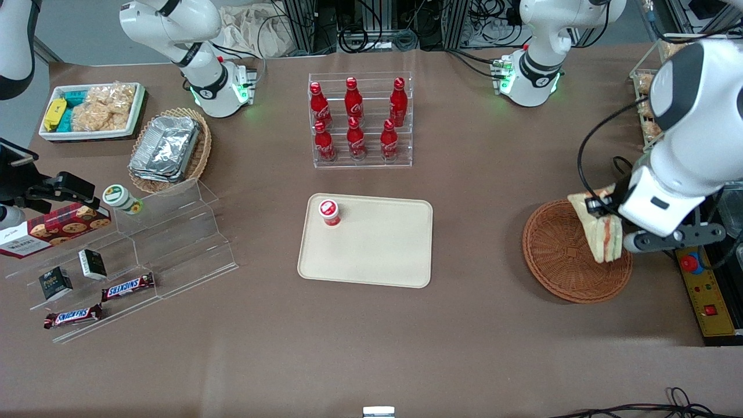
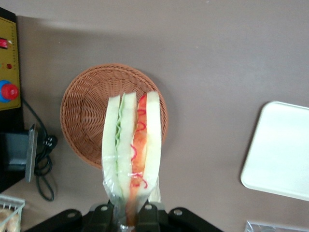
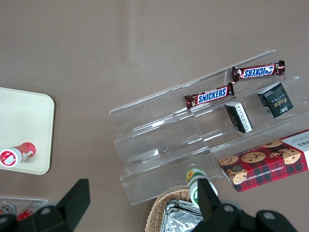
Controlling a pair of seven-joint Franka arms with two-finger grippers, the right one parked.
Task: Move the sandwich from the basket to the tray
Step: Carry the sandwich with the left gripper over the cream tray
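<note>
Snack stuff sits toward the parked arm's end of the surface (image 1: 371,348) and none of it matters for this job. Moving along, the tray (image 1: 377,261) lies flat near the middle, with a small red-capped cup (image 1: 329,212) standing on one corner of it, so most of the tray is bare. A rack of red bottles (image 1: 357,119) stands farther from the front camera than the tray.

Then the basket (image 1: 557,261), toward the working arm's end, well apart from the tray. The sandwich (image 1: 603,235) is out of it and hanging in the air above the basket's rim, cut edge facing the camera in the wrist view. The pincer (image 2: 129,212) is closed on one end of the wedge, clamping through what looks like clear plastic wrap, and the rest of the sandwich sticks out free.

Handling-wise, I'd guess this thing is very light and soft: white bread squashes easily and the layers could slide apart if squeezed hard. The wrap probably makes it a bit slippery too. Held by one end like this, the free end may sag or swing when the arm moves. Gripping across the flat bread faces, closer to the middle, seems safer than pinching a tip.
</note>
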